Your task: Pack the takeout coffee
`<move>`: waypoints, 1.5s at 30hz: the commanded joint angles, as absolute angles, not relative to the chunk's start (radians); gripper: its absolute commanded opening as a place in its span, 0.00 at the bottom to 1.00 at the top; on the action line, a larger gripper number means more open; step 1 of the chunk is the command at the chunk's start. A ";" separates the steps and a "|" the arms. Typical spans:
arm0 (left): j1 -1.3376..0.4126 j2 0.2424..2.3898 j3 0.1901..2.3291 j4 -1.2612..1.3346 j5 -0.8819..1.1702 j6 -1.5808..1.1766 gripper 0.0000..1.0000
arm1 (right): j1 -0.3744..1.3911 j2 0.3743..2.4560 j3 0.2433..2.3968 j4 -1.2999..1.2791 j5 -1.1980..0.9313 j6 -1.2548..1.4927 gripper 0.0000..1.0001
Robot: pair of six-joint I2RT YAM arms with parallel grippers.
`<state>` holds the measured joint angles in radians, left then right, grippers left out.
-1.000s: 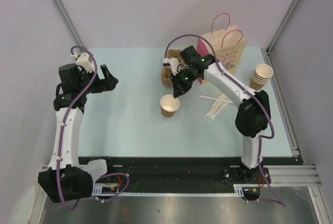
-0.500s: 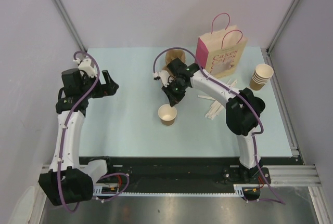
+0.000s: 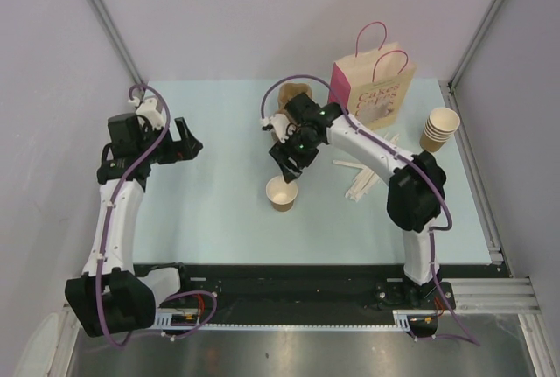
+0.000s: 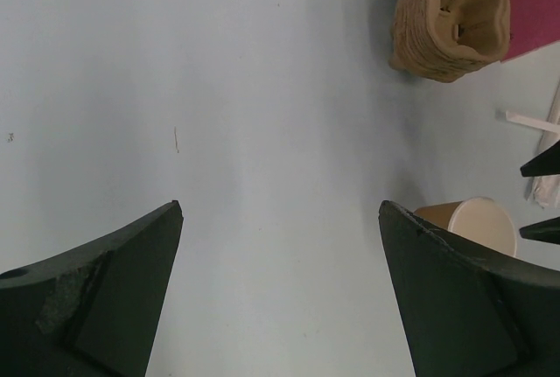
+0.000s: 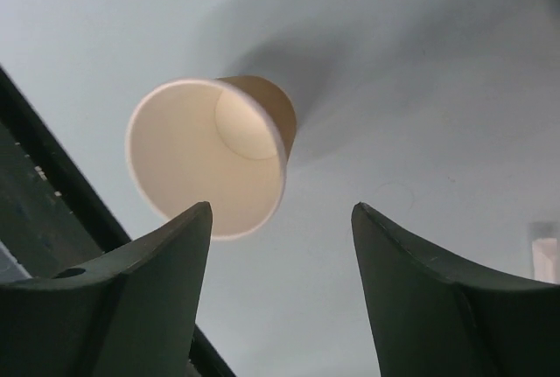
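Nearest the arm bases, on the pale blue table (image 3: 219, 219), found the cup (image 3: 282, 193): brown outside, pale inside, upright, mouth open to the overhead camera. Saw straight into it from the right wrist as well, down to the round pale bottom. Just right of it and slightly farther back, found a few thin pale sticks (image 3: 363, 176) lying flat in a loose fan. Directly behind the cup, found the right gripper (image 3: 289, 170) hanging just above the rim's far side and pointing down, jaws spread fairly wide with the cup's open mouth showing between and just beyond them, gripping nothing. Could not rule out contact between the rim and one fingertip. Farther back and well to the left, found the left gripper (image 3: 185, 136) raised over bare table and aimed rightward, jaws at full spread, likewise holding nothing. Made out the cup low at the right of its wrist view, partly behind one finger. Near the right edge, noted a stack (image 3: 440, 128) of pale cups. Behind the right gripper, found a brown pulp carrier (image 3: 293, 97), partly hidden by that arm. Farthest back, found the bag (image 3: 372, 88) standing upright, pink on one side, looped handles up, well apart from the cup.
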<state>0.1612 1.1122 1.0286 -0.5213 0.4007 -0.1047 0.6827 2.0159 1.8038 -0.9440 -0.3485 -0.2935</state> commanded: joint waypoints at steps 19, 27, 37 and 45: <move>-0.075 1.218 1.173 -0.428 0.374 -0.020 1.00 | -0.273 1.457 1.579 -1.330 -0.476 -0.411 0.78; -0.107 1.270 1.200 -0.414 0.368 -0.034 0.99 | -0.492 1.522 1.497 -1.197 -0.321 -0.249 0.63; -0.110 1.279 1.209 -0.420 0.348 -0.032 0.99 | -0.540 1.684 1.466 -1.066 -0.242 -0.129 0.54; -0.110 1.308 1.233 -0.436 0.336 -0.020 1.00 | -0.528 1.799 1.466 -0.994 -0.268 -0.132 0.46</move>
